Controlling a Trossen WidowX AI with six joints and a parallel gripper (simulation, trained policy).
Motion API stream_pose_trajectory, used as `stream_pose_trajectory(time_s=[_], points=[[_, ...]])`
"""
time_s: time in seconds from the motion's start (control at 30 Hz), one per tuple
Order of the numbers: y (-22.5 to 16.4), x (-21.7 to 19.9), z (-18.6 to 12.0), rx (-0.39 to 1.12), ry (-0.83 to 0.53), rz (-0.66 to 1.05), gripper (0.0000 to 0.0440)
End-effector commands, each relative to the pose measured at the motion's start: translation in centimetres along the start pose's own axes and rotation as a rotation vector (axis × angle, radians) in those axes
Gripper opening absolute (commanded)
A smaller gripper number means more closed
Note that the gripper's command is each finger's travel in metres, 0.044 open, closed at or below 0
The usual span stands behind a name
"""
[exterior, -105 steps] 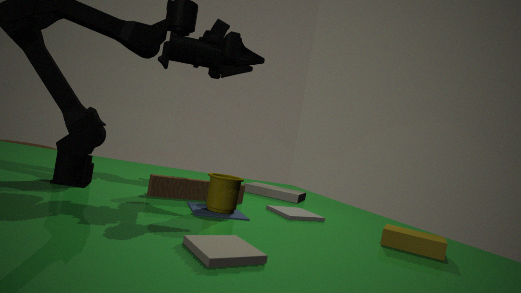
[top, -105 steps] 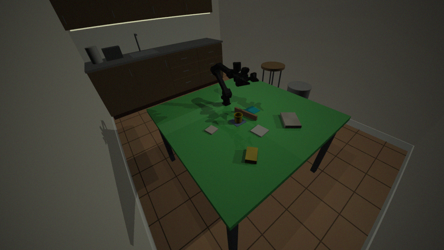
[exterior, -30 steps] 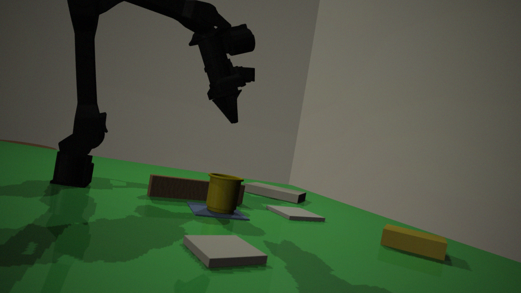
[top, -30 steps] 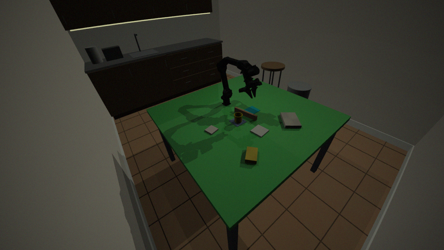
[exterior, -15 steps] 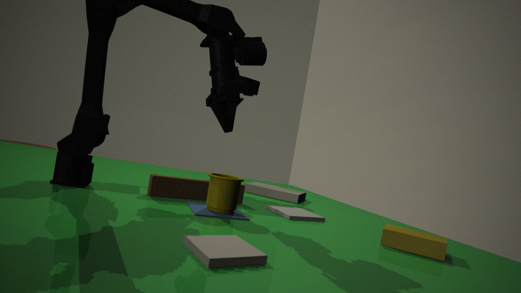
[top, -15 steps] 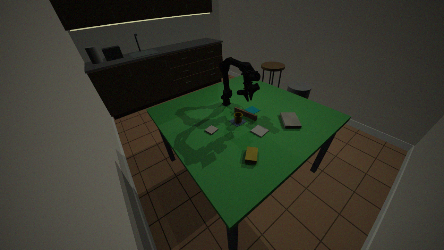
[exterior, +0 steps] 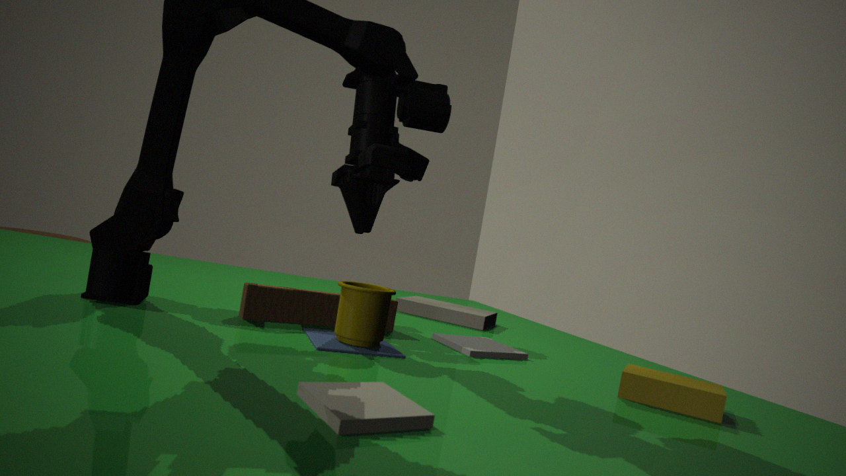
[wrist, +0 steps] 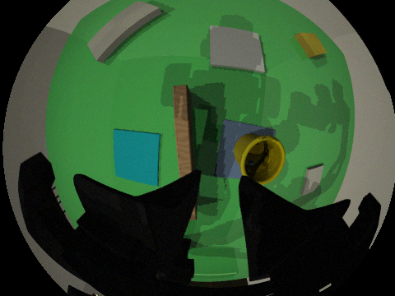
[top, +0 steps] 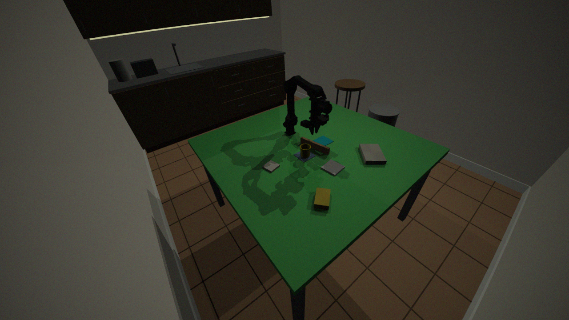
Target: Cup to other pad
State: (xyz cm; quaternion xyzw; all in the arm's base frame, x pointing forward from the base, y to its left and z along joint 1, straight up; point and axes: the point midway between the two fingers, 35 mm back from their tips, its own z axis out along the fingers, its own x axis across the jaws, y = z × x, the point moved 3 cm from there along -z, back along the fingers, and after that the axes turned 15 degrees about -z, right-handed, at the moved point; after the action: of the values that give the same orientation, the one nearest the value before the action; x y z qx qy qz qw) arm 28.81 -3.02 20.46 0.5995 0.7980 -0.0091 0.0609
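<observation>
While the tool (top: 314,132) (exterior: 362,232) (wrist: 220,178) hangs parted; green table (top: 246,222) (exterior: 195,379) (wrist: 136,90); tiled floor (top: 382,274); dim room; dark kitchen counter (top: 178,107) behind.

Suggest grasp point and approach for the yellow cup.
Likely best: come straight down, tool astride the side wall just below the rim. The cup stands upright, mouth up, its flared lip a probable stop against slipping; the wooden bar crowds one side.

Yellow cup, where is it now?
In the exterior view, the yellow cup stands upright on the blue pad, before the wooden bar.
</observation>
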Motion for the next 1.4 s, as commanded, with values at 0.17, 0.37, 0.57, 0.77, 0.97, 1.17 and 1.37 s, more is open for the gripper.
stream_pose_trajectory(time_s=[0.17,0.37,0.57,0.77,0.97,1.17,1.37], points=[[-0.7,-1.4,2.1,0.074,0.008,-0.033,0.0151],[-1.1,-2.2,3.8,0.107,0.016,-0.056,0.0161],[-1.6,-2.8,5.6,0.134,0.027,-0.082,0.0171],[-2.1,-3.2,7.5,0.157,0.041,-0.117,0.0179],[-2.5,-3.3,9.6,0.173,0.059,-0.167,0.0186],[-2.8,-3.1,11.4,0.181,0.085,-0.241,0.0178],[-3.1,-3.1,11.9,0.187,0.097,-0.324,0.0046]])
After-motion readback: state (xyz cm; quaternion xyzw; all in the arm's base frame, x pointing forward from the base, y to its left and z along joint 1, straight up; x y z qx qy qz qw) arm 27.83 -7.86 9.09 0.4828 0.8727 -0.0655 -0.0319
